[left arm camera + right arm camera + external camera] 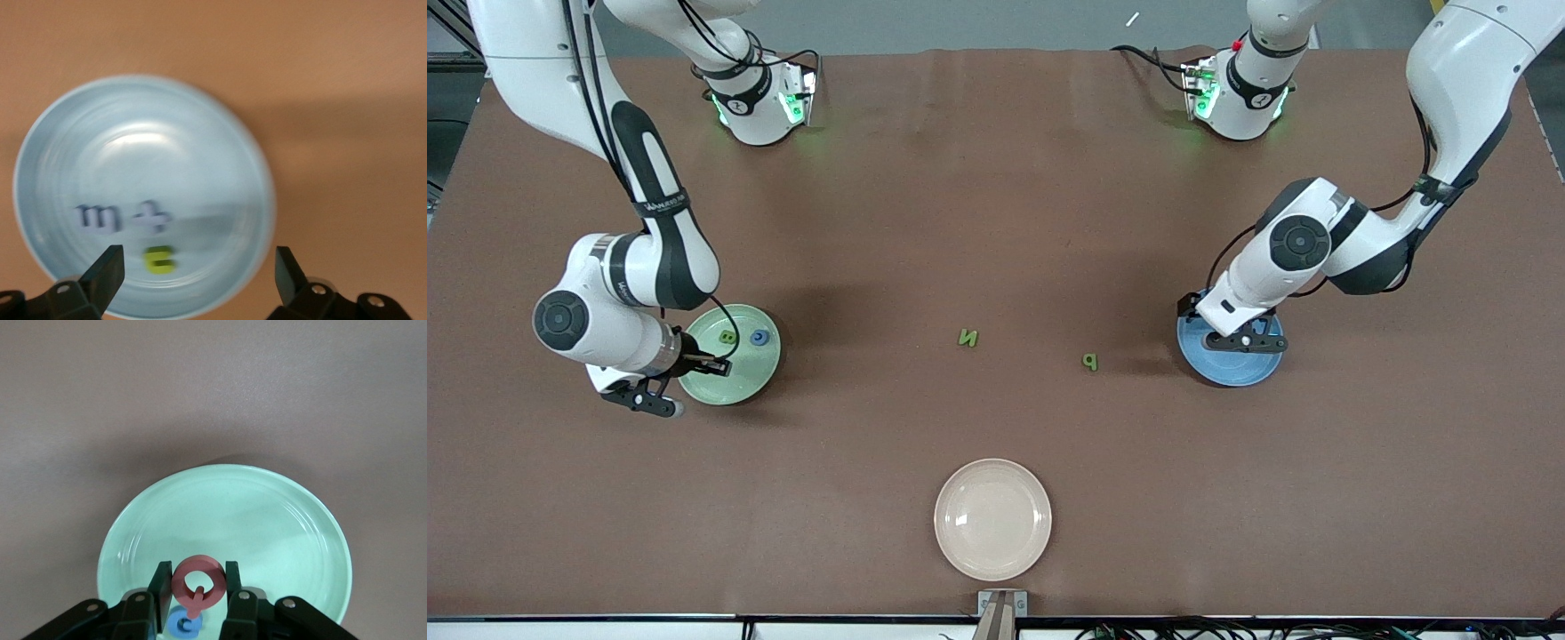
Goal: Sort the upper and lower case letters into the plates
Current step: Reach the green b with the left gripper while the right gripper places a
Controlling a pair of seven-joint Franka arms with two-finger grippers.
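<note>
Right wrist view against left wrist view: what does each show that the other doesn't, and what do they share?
Only the right wrist view: the right gripper shut on the red Q, over the green plate, with a blue C lying in the plate under it.

Only the left wrist view: the left gripper open over the blue plate, where a blue m, a blue t and a small green letter lie.

Both: the brown table and a plate already holding letters.
</note>
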